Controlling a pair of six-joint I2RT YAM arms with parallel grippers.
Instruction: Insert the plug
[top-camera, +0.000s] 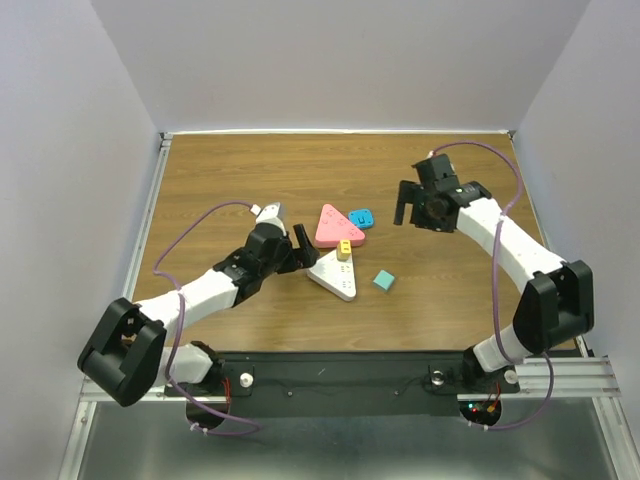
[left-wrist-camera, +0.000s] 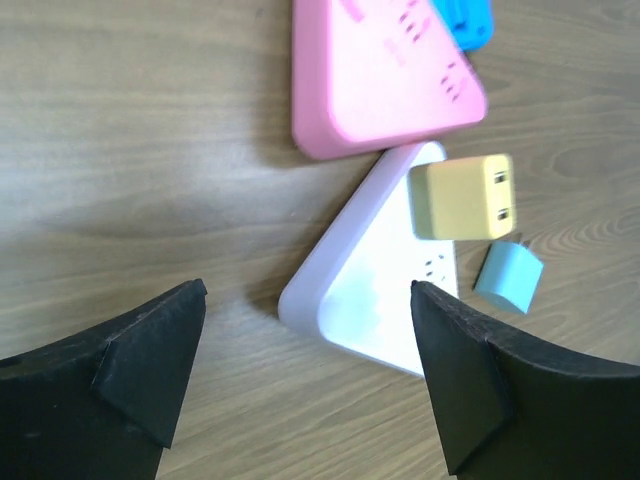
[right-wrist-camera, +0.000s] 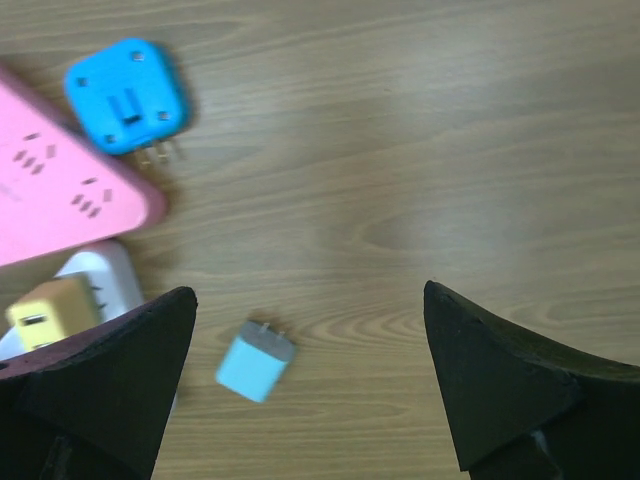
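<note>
The left end effector (left-wrist-camera: 308, 300) is spread wide and empty, just beside the white triangular plastic socket block (left-wrist-camera: 350, 320). The yellow box-shaped plug (left-wrist-camera: 455, 197) stands upright, plugged into this block, ahead and rightward, its slotted face pointing up. The right end effector (right-wrist-camera: 310, 305), also spread, is farther away.

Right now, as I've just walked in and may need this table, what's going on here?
Nothing is held. Both hands are open: the left hand hovers over the white power strip, and the right hand hovers over the table near a pale blue plug. A yellow plug stands upright in the white strip with its slots showing, so it is inserted. A pink power strip and a blue plug lie alongside.
</note>
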